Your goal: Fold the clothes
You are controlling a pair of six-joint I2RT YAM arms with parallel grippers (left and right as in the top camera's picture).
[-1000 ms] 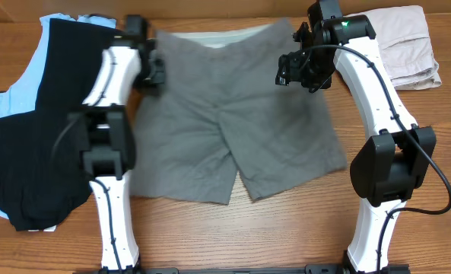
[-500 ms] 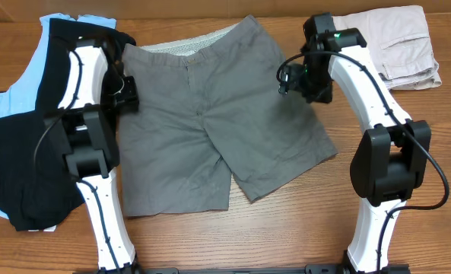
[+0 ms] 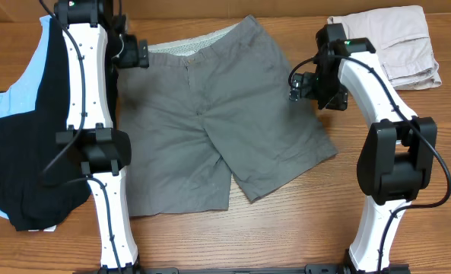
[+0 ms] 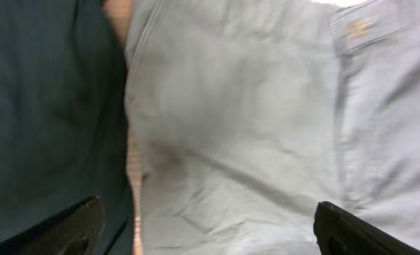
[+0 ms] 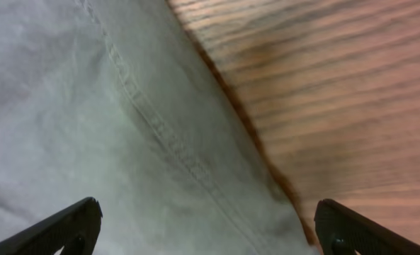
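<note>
2 empty, released pincers: left pincer [image 3: 136, 54] at the grey shorts' [image 3: 217, 129] waistband corner, right pincer [image 3: 298, 84] at their opposite side seam. Grip the edges squarely and fold evenly.

Robotics lab tabletop, wooden table [image 3: 286, 228], two mounted arms [image 3: 366, 76], grey shorts [image 3: 210, 129], stacked garments [image 3: 20, 167]

Wooden table [image 3: 286, 228], grain running left to right. Centre: grey shorts [image 3: 210, 122] spread flat, waistband toward far edge, legs toward near edge, whitish inner waistband showing. Left: black T-shirt [image 3: 20, 160] over light blue garment [image 3: 8, 95], blue peeking out at left edge; thin strip of wood between shirt and grey shorts. Far right corner: beige shorts [image 3: 396, 42], folded, apart from grey pair.
</note>
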